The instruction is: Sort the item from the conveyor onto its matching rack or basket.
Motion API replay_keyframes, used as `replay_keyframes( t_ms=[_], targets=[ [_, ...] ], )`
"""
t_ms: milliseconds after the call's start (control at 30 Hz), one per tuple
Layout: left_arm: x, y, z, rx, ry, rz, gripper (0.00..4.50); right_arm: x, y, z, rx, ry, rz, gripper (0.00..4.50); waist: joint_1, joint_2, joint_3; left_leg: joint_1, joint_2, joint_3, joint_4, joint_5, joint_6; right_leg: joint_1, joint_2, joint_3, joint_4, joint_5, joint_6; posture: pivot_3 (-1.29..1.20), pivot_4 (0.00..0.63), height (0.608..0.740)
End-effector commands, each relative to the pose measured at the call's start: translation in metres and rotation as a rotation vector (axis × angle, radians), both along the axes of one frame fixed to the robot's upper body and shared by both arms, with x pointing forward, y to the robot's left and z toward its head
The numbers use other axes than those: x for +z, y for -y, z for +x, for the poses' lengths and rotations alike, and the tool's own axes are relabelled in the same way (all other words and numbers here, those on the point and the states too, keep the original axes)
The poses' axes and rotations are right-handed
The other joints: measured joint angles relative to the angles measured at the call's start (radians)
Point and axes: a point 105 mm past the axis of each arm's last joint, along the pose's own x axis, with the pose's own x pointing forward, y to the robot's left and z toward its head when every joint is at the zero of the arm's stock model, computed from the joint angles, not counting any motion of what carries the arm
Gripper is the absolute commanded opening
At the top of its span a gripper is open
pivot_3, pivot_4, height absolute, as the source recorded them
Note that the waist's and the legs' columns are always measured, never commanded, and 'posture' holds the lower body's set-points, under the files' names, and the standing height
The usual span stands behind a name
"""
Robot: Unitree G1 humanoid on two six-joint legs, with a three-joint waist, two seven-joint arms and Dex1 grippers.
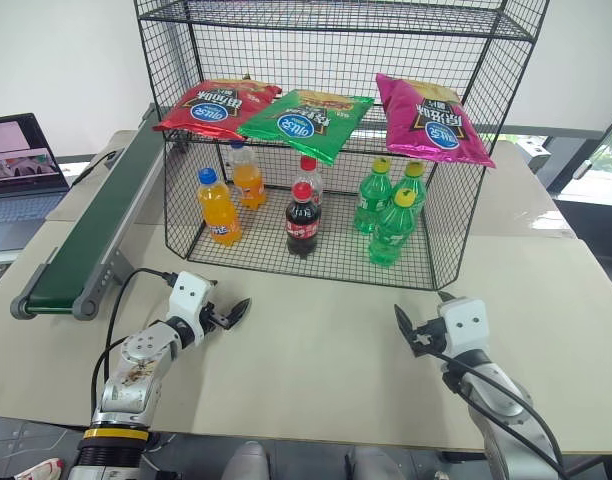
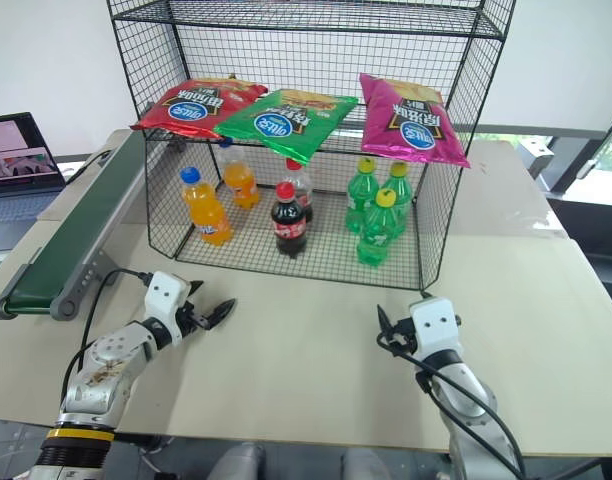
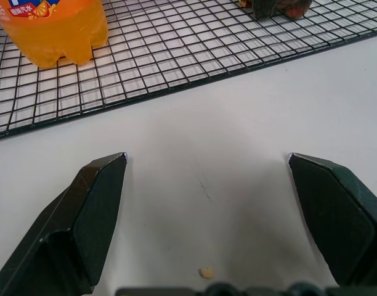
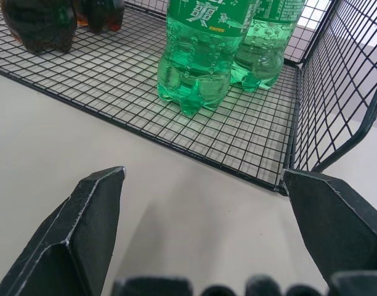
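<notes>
Hovering over the table [image 1: 316, 350], both fingers [image 3: 96, 203] spread wide.

Beige table [image 1: 316, 360], white wall [image 1: 56, 50], open laptop [image 1: 21, 165] at left, bright window [image 1: 606, 150] at right

The large black wire-mesh basket [image 1: 441, 235] is open toward the bare beige tabletop [image 1: 326, 340], so entry is free there. Inside, the blue-capped orange soda bottle [image 1: 218, 207], dark cola bottles [image 1: 302, 222] and green bottles [image 1: 391, 228] block passage, with gaps between. Snack bags [image 1: 306, 120] on the flat wire shelf cap the basket overhead.
</notes>
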Motion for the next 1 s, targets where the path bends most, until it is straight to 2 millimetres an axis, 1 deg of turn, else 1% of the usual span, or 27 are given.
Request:
replay_keyframes(
  t_ms=[33,100,167,333,467,567,700,1000],
  targets=[
    [0.015,-0.003,0.005,-0.017,0.059,0.002,4.47,0.014,0.004,-0.003,-0.006,0.061,-0.015,4.50,0.000,0.000,0.000,0.000,0.000,0.000,0.000,0.000,0.000,0.000,0.000,0.000,0.000,0.000,0.000,0.00,0.150,0.740],
    [0.023,-0.003,0.003,-0.039,0.086,-0.019,4.47,0.017,0.005,-0.005,-0.009,0.065,-0.016,4.50,0.001,0.000,0.000,0.000,0.000,0.000,0.000,0.000,0.000,0.000,0.000,0.000,0.000,0.000,0.000,0.00,0.150,0.740],
    [0.025,-0.003,0.001,-0.049,0.092,-0.026,4.47,0.019,0.003,-0.005,-0.006,0.072,-0.014,4.50,0.000,0.000,0.000,0.000,0.000,0.000,0.000,0.000,0.000,0.000,0.000,0.000,0.000,0.000,0.000,0.00,0.150,0.740],
    [0.023,-0.005,0.003,-0.047,0.093,0.008,4.47,0.021,0.003,-0.004,-0.003,0.076,-0.015,4.50,-0.001,0.000,0.000,0.000,0.000,0.000,0.000,0.000,0.000,0.000,0.000,0.000,0.000,0.000,0.000,0.00,0.150,0.740],
    [0.028,-0.008,-0.002,-0.051,0.093,-0.014,4.47,0.021,0.001,-0.004,0.009,0.071,-0.016,4.50,0.000,0.000,0.000,0.000,0.000,0.000,0.000,0.000,0.000,0.000,0.000,0.000,0.000,0.000,0.000,0.00,0.150,0.740],
    [0.025,-0.009,-0.003,-0.047,0.086,-0.010,4.47,0.020,0.002,-0.003,0.006,0.069,-0.016,4.50,0.000,0.000,0.000,0.000,0.000,0.000,0.000,0.000,0.000,0.000,0.000,0.000,0.000,0.000,0.000,0.00,0.150,0.740],
    [0.029,-0.005,-0.002,-0.060,0.093,-0.017,4.47,0.024,0.000,0.000,0.005,0.085,-0.004,4.50,0.000,0.000,0.000,0.000,0.000,0.000,0.000,0.000,0.000,0.000,0.000,0.000,0.000,0.000,0.000,0.00,0.150,0.740],
    [0.031,-0.008,0.002,-0.056,0.101,-0.014,4.47,0.024,0.001,-0.001,-0.005,0.081,-0.005,4.50,-0.001,0.000,0.000,0.000,0.000,0.000,0.000,0.000,0.000,0.000,0.000,0.000,0.000,0.000,0.000,0.00,0.150,0.740]
  ],
)
